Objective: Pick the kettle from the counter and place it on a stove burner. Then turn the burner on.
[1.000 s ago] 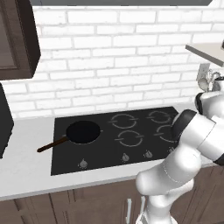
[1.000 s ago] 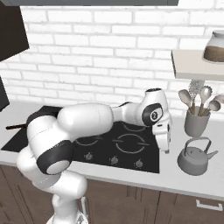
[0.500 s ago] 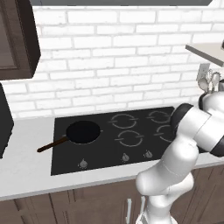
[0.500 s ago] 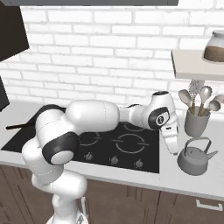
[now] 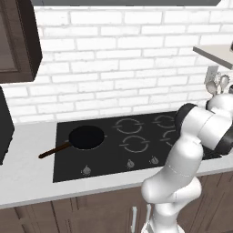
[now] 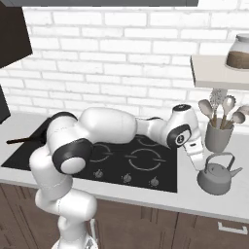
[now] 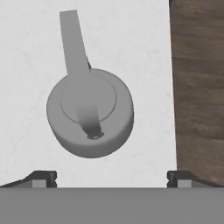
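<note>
Grey and squat, the kettle [image 6: 217, 176] stands on the pale counter [image 6: 233, 202] to the right of the black cooktop [image 6: 138, 160], near the front edge, with its spout turned to the right. Just behind it stands a holder with spoons [image 6: 217, 133], close but not touching as far as I can tell. The gripper [image 6: 199, 164] hangs beside the upper left of the kettle, and its two fingers stand wide apart with nothing between them. In the hand view the kettle [image 7: 90, 113] lies below the camera, with the handle running across the lid.

I judge that the kettle is rigid and smooth, probably not heavy. The round body looks slippery and too broad for the fingers, so the thin arched handle is the better place to take hold, at its top in the middle, so the kettle hangs level.

For moving there is little room behind, because of the holder and the shelf [image 6: 219, 73] above it. The way to the left is open: the nearest burner ring [image 6: 144, 158] is free, and the pan [image 5: 85, 137] sits far off on the left side
</note>
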